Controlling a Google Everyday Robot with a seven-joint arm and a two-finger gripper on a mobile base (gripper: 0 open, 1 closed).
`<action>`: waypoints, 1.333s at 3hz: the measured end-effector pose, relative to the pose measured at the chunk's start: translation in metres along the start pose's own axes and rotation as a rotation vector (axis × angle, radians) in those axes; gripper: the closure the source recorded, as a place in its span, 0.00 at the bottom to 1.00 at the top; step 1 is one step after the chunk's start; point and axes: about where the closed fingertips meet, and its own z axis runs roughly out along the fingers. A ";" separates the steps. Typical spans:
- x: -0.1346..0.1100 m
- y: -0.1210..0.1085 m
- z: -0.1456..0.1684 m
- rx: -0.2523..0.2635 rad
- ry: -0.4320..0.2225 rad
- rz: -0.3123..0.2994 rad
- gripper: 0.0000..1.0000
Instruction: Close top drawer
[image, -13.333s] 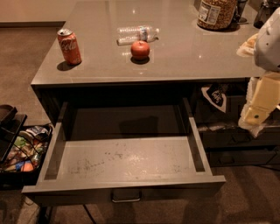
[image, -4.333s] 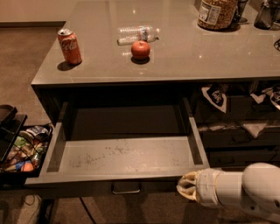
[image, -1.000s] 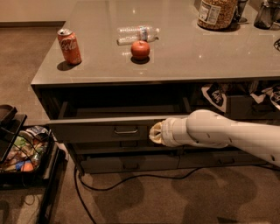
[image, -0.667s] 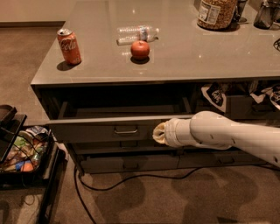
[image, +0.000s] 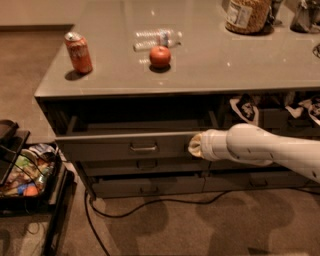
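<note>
Tan-tipped gripper (image: 194, 146), at the end of the thick white arm (image: 260, 146) coming in from the right, sits against the front of the wide dark grey top drawer (image: 115, 147), just right of its small metal pull handle (image: 144, 148). It's closed, not gripping anything. Vs 4.3 s ago: drawer stood far out w/ pale floor showing; now it's nearly in, front only a little proud of the grey glossy cabinet top (image: 210, 75), floor hidden, dark gap above. Vs 0.7 s ago: gripper is slightly further right, drawer approx. same. Lower drawer fronts (image: 142, 164) unchanged. On top, red soda can (image: 78, 52), red apple (image: 160, 56) and clear plastic bottle (image: 157, 40) lying flat keep their spots. Black cable (image: 150, 202) on carpet; black bin (image: 25, 175) w/ coloured packets at left.
</note>
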 end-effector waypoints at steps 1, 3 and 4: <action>0.016 -0.012 0.019 0.006 0.022 0.009 1.00; 0.022 -0.036 0.039 0.009 0.036 -0.012 1.00; 0.022 -0.036 0.039 0.009 0.036 -0.013 1.00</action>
